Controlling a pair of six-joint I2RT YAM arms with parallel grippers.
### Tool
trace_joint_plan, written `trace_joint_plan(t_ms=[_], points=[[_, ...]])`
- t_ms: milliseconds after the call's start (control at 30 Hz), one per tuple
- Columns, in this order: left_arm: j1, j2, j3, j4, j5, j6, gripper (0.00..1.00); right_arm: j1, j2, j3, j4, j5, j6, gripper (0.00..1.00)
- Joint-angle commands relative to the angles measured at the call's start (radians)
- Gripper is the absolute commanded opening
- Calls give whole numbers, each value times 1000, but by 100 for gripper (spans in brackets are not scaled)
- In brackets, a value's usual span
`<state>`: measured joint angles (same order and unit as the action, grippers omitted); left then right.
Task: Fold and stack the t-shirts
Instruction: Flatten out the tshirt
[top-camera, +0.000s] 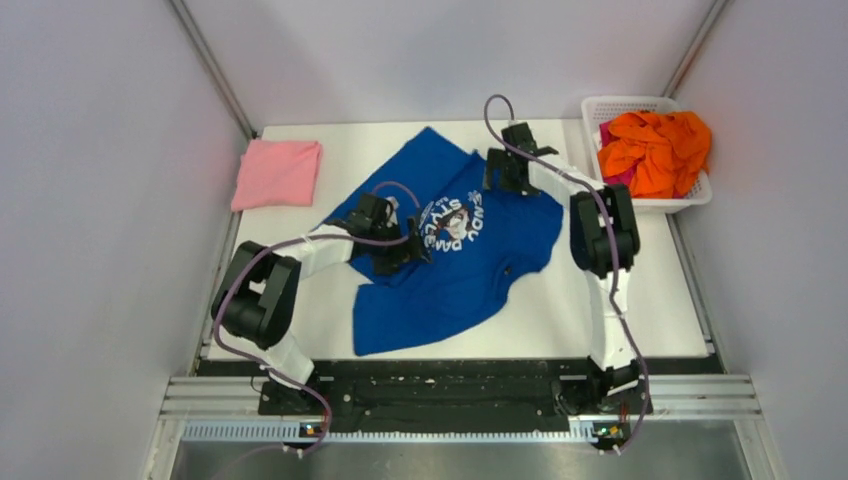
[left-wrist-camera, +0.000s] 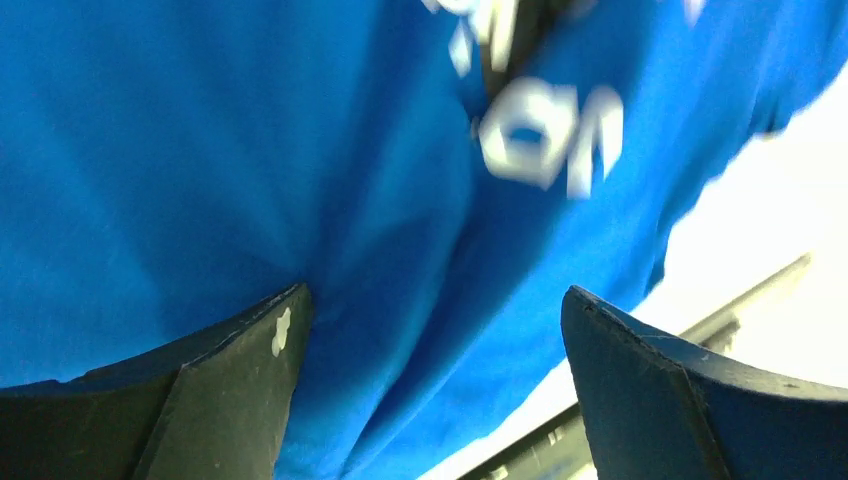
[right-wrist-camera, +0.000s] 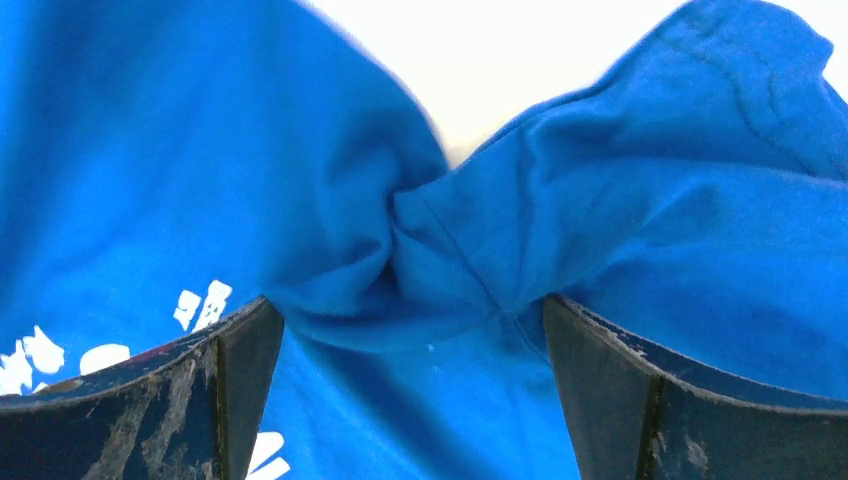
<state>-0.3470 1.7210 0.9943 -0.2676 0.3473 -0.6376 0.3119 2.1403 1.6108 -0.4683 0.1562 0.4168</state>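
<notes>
A royal blue t-shirt (top-camera: 480, 270) with white lettering lies spread and rumpled on the white table (top-camera: 660, 310). My left gripper (top-camera: 408, 250) hovers over its left middle, open, with blue cloth (left-wrist-camera: 300, 160) under the fingers (left-wrist-camera: 240, 380). My right gripper (top-camera: 503, 170) is over the shirt's far upper edge, open, above a bunched fold (right-wrist-camera: 440, 250). A folded pale pink t-shirt (top-camera: 277, 173) lies at the far left. Orange t-shirts (top-camera: 660, 148) are piled in the basket.
A white lattice basket (top-camera: 610, 105) stands at the far right corner, holding the orange pile and a bit of magenta cloth (top-camera: 607, 133). Grey walls close in on both sides. A metal rail (top-camera: 460, 395) runs along the near edge.
</notes>
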Motion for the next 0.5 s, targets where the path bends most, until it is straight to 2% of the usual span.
trace_joint_plan(t_ms=[0,67,167,267,467], points=[[-208,-66,-164,12,98,-158,99,-11,292,401,-125,-126,-95,99],[-286,-61,-167,112,190,-190,99,-4,441,662,-192,-182,-123,99],[-334,-25,-77,66,185,-153,99,9,583,919,-216,-251,-173,99],[-348,-27,-29,47,186,-120,99,10,528,893,-166,-248,-241,99],[-324,-67,92,-120,37,-31,99,8,270,738,-112,-136,-359,99]])
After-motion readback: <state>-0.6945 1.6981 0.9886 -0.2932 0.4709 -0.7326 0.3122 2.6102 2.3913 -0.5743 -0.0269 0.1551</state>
